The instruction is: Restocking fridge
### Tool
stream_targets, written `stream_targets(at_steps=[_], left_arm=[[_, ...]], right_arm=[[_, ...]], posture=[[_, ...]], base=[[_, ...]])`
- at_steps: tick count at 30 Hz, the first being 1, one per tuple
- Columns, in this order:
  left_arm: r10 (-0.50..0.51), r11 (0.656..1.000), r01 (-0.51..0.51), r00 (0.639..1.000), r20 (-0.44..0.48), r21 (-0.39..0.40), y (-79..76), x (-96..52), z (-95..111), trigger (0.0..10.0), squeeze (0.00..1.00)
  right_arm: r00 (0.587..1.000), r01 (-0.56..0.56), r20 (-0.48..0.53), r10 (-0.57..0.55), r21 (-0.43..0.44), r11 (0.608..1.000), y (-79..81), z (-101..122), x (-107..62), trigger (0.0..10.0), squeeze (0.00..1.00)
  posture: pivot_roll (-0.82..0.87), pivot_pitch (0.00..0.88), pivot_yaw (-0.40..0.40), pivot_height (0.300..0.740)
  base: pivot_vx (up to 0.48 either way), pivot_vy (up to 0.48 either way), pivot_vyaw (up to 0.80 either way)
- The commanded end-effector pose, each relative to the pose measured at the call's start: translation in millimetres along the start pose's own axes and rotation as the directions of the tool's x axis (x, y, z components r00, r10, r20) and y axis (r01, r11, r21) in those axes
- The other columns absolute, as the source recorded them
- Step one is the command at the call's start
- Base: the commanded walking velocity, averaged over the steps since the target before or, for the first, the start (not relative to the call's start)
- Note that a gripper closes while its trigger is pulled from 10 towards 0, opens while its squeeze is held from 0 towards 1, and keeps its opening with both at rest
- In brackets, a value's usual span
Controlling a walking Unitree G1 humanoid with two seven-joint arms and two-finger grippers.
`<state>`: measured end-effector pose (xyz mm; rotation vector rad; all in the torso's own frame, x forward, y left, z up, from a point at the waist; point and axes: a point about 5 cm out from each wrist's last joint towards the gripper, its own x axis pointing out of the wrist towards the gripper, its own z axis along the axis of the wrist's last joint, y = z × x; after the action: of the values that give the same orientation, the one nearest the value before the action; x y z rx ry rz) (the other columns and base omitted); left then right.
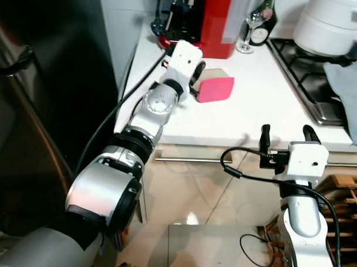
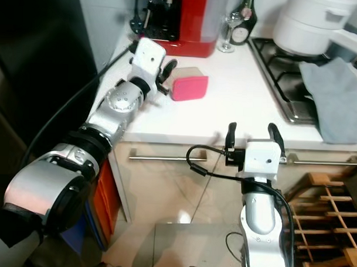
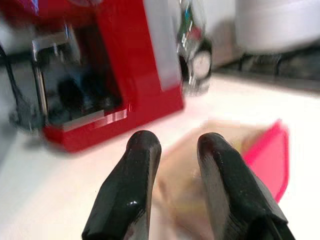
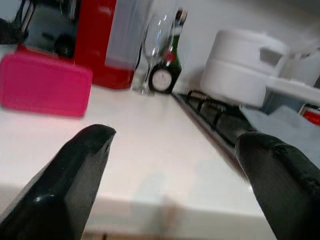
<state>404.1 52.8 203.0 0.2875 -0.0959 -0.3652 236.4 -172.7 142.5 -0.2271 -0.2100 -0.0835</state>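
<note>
Silver and thick at the shoulder, the left arm reaches up from the lower corner of the head views across the white bench point(image 1: 261, 107), wrist roughly level so the left end effector point(image 1: 197, 80) hovers at the near-left edge of the box with a pink lid and tan base point(image 1: 216, 88). Its two black fingers point(image 3: 137, 180) stand a narrow gap apart; in the left wrist view the blurred box lies just beyond and between their tips, and whether they touch it I cannot tell. One such box is on the bench, standing on its side, just in front of the red coffee machine point(image 1: 213, 22) that stands at the back.

Lower and closer to the cabinets, the right arm is raised with its white wrist block level with the bench's front edge. The right end effector point(image 2: 251, 134) points up and forward, its two black fingers point(image 4: 75, 175) spread wide, holding nothing, just short of the edge and well apart from the pink box.

Beside the coffee machine stand one clear wine glass point(image 1: 249, 31) and one dark green bottle point(image 1: 263, 19), touching or nearly so. To the right lies the black gas hob point(image 1: 312, 79), carrying one large white pot point(image 1: 335, 25) and one grey cloth point(image 2: 338, 98) draped over its near side. A long steel handle point(image 2: 166, 158) runs along the drawer front under the bench. A wooden rack point(image 2: 322, 214) stands on the floor at the right.
</note>
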Motion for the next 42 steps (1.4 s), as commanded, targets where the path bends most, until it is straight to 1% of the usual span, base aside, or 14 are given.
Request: stream_targets(at_steps=[1,2,3,5,7,9,12,17,21,24,35,37,40,42], left_arm=[[0.034,0.999,-0.033,0.999,-0.03,0.019,4.4,1.1,-1,10.0,0.0],[0.059,0.998,-0.057,0.997,-0.05,0.034,7.0,0.3,-4,10.0,0.0],[0.094,0.995,-0.091,0.993,-0.069,0.046,11.1,-0.7,-8,10.0,0.0],[0.17,0.983,-0.164,0.982,-0.083,0.079,20.9,-2.8,-12,10.0,0.0],[0.245,0.968,-0.241,0.967,-0.067,0.067,32.4,-4.3,-10,10.0,0.0],[0.283,0.959,-0.28,0.957,-0.061,0.054,39.7,-5.5,-9,10.0,0.0],[0.281,0.959,-0.277,0.957,-0.07,0.054,40.0,-5.7,-11,10.0,0.0],[0.18,0.983,-0.177,0.981,-0.066,0.054,16.7,-2.7,-12,10.0,0.0],[0.176,0.983,-0.173,0.984,-0.043,0.065,14.0,-1.6,-8,10.0,0.0],[0.188,0.981,-0.188,0.982,0.008,0.056,19.0,-0.1,2,10.0,0.0],[0.174,0.984,-0.176,0.982,0.071,0.02,22.6,1.8,15,10.0,0.0],[0.176,0.984,-0.178,0.981,0.081,0.023,23.6,2.1,17,10.0,0.0],[0.198,0.976,-0.203,0.978,0.07,0.077,29.7,1.5,16,10.0,0.0],[0.202,0.975,-0.207,0.977,0.061,0.085,32.8,1.0,15,10.0,0.0]], right_arm=[[1.0,-0.018,-0.01,0.018,0.004,1.0,-0.8,3,-3.0,10.0,0.47],[0.999,-0.027,-0.019,0.027,0.003,1.0,0.1,3,-4.0,10.0,0.47],[0.999,-0.034,-0.025,0.034,0.003,0.999,0.7,3,-5.1,10.0,0.0],[0.998,-0.054,-0.035,0.054,0.005,0.999,2.8,4,-6.5,10.0,0.0],[0.996,-0.071,-0.048,0.072,0.004,0.997,4.3,5,-8.0,10.0,0.0],[0.995,-0.078,-0.059,0.078,0.004,0.997,4.9,4,-8.6,10.0,0.0],[0.994,-0.085,-0.066,0.085,0.007,0.996,6.0,3,-8.7,10.0,0.0],[0.991,-0.102,-0.085,0.104,0.022,0.995,12.5,2,-10.3,10.0,0.0],[0.99,-0.106,-0.087,0.107,0.022,0.994,13.7,2,-9.8,10.0,0.0],[0.99,-0.107,-0.093,0.109,0.02,0.994,12.9,-1,-8.6,10.0,0.0],[0.987,-0.132,-0.086,0.133,0.025,0.991,18.3,-2,-4.3,10.0,0.0],[0.987,-0.133,-0.089,0.135,0.025,0.991,18.5,-2,-4.5,10.0,0.0],[0.986,-0.137,-0.094,0.138,0.026,0.99,20.1,-4,-5.7,10.0,0.0],[0.986,-0.137,-0.093,0.14,0.028,0.99,21.0,-4,-5.8,10.0,0.0]], posture=[[-0.22,0.087,-0.042,0.74],[-0.22,0.087,-0.042,0.74],[-0.23,0.09,-0.048,0.74],[-0.23,0.09,-0.048,0.74],[-0.23,0.091,-0.054,0.74],[-0.22,0.092,-0.055,0.74],[-0.22,0.092,-0.052,0.74],[-0.21,0.091,-0.041,0.74],[-0.2,0.088,-0.04,0.74],[-0.19,0.084,-0.043,0.74],[-0.17,0.077,-0.046,0.74],[-0.17,0.078,-0.045,0.74],[-0.17,0.076,-0.044,0.74],[-0.17,0.073,-0.042,0.74]], base=[[0.0,0.0,0.0],[0.0,0.0,0.0],[0.0,0.0,0.0],[0.0,0.0,0.0],[0.0,0.0,0.0],[0.0,0.0,0.0],[0.0,0.0,0.0],[0.0,0.0,0.0],[0.0,0.0,0.0],[0.0,0.0,0.0],[0.0,0.0,0.0],[0.0,0.0,0.0],[0.0,0.0,0.0],[0.0,0.0,0.0]])
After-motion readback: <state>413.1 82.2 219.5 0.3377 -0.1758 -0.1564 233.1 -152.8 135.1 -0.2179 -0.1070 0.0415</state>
